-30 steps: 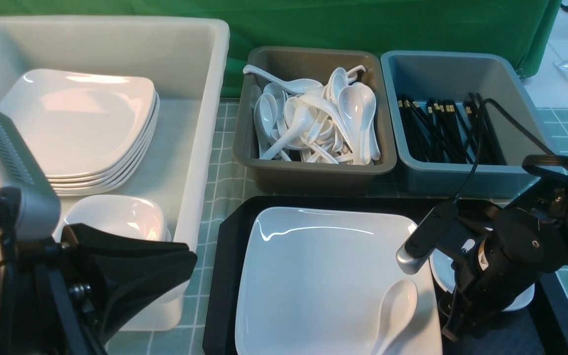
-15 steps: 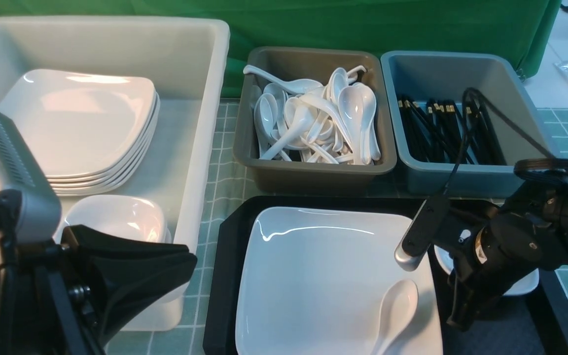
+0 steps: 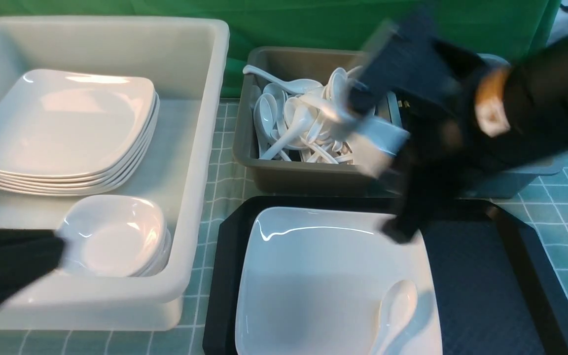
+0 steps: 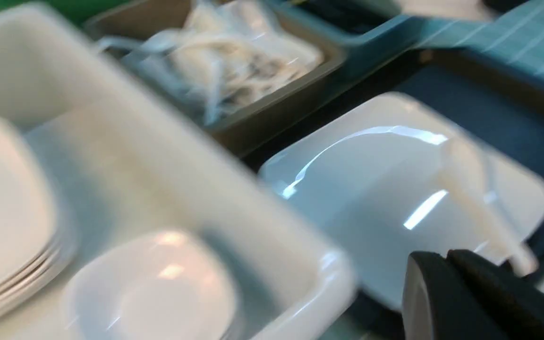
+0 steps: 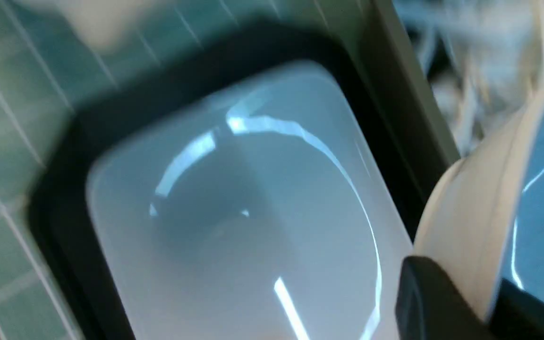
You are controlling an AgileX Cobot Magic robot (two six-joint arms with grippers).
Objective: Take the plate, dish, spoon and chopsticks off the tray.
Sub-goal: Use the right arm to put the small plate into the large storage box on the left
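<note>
The black tray point(image 3: 471, 276) holds the large white plate point(image 3: 313, 276), and the white spoon point(image 3: 397, 308) lies on the plate's near right corner. My right gripper point(image 5: 470, 283) is shut on the rim of the small white dish point(image 5: 484, 203). It holds the dish tilted in the air above the tray's far edge, in front of the bins, where it shows as a blurred dish point(image 3: 377, 143). My left gripper point(image 4: 446, 264) is shut and empty, in the air over the white tub's near side, close to the stacked small dishes. The chopsticks are hidden.
A white tub point(image 3: 200, 148) on the left holds a stack of plates point(image 3: 67, 128) and stacked small dishes point(image 3: 116, 236). Behind the tray stand a brown-grey bin of spoons point(image 3: 289, 123) and a blue-grey bin point(image 3: 535, 167), mostly covered by my right arm point(image 3: 511, 108).
My right gripper closed on the dish and lifted it off the tray's right side, up and to the left. My left arm has moved left; its camera no longer blocks the tub.
</note>
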